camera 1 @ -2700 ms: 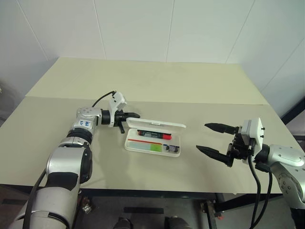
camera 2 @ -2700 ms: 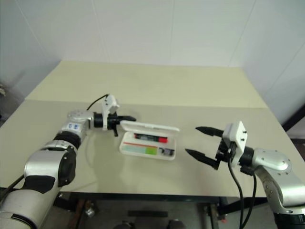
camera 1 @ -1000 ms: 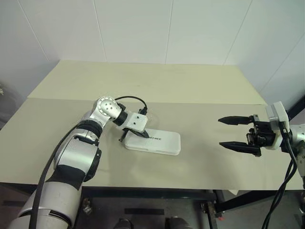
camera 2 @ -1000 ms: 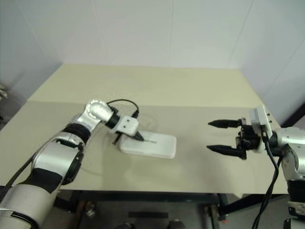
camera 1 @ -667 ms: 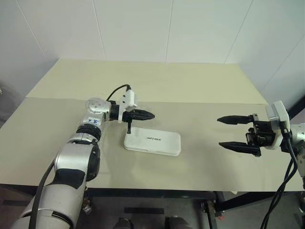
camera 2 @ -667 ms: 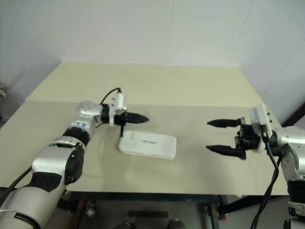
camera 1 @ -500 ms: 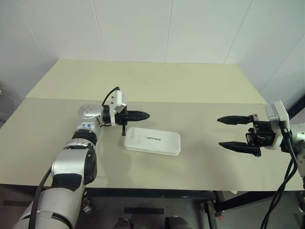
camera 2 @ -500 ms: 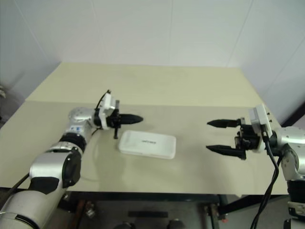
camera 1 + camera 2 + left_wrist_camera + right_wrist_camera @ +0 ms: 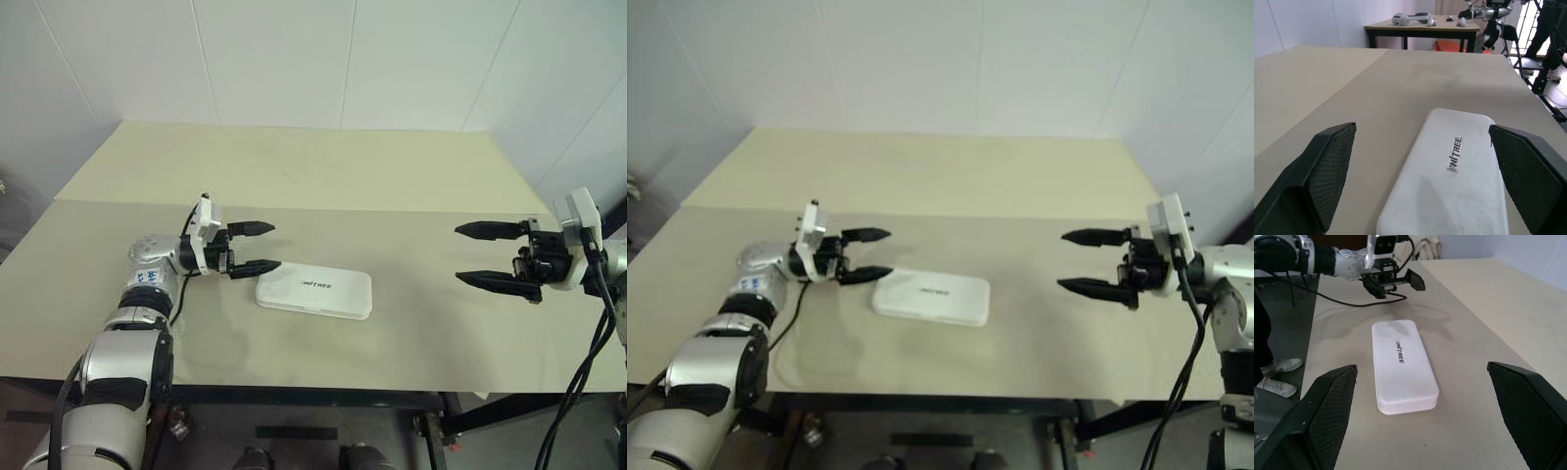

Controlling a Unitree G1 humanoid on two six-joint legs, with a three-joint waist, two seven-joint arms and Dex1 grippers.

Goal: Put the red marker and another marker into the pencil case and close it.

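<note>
The case (image 9: 313, 292) lies flat and shut near the middle of the table (image 9: 323, 176), lettering up, so the closing step looks done and the task seems to be at its end. The left gripper (image 9: 251, 247) hangs just beside the case's left end, jaws spread wide and empty, not touching it. The right gripper (image 9: 487, 257) is well apart on the other side, also wide open and holding nothing. What comes next is probably only to draw both arms clear; a light press on the lid might be wise if the latch has not caught. Whether it has caught cannot be told. Neither marker can be seen with the lid down, so that they are inside is only a fair guess.
</note>
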